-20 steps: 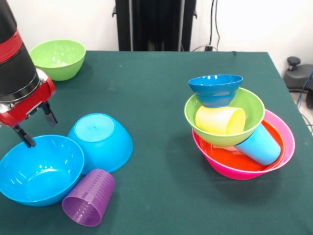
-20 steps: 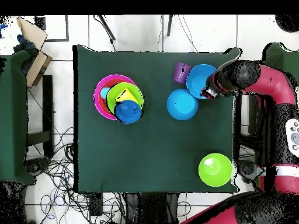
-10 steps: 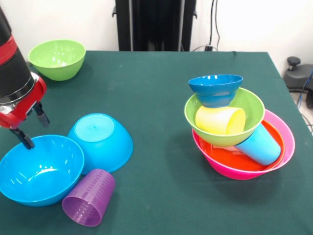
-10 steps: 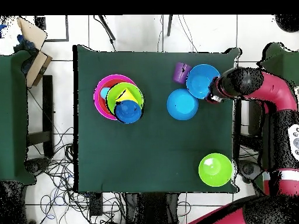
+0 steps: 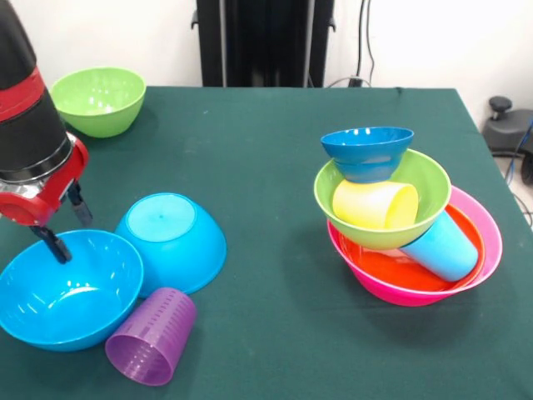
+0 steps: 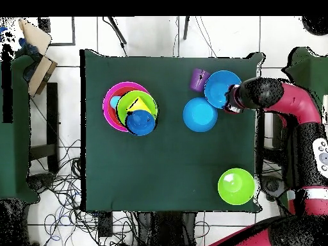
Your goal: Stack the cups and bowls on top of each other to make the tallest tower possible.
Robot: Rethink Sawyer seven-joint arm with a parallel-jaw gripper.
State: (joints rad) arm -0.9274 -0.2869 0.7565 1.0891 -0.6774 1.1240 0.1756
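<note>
While spread, hand (image 5: 68,227) straddles upright blue bowl (image 5: 67,292) rim | purple cup (image 5: 151,337) beside it

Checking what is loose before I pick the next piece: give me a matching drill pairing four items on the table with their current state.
Things:
1. purple cup
2. yellow cup
3. small dark-blue bowl
4. upright bright blue bowl

States:
A. topmost piece of the tower
B. lying on its side on the table
C. claw poised at its rim, open
D. lying on its side inside a lime green bowl

Pairs: 1-B, 2-D, 3-A, 4-C
</note>
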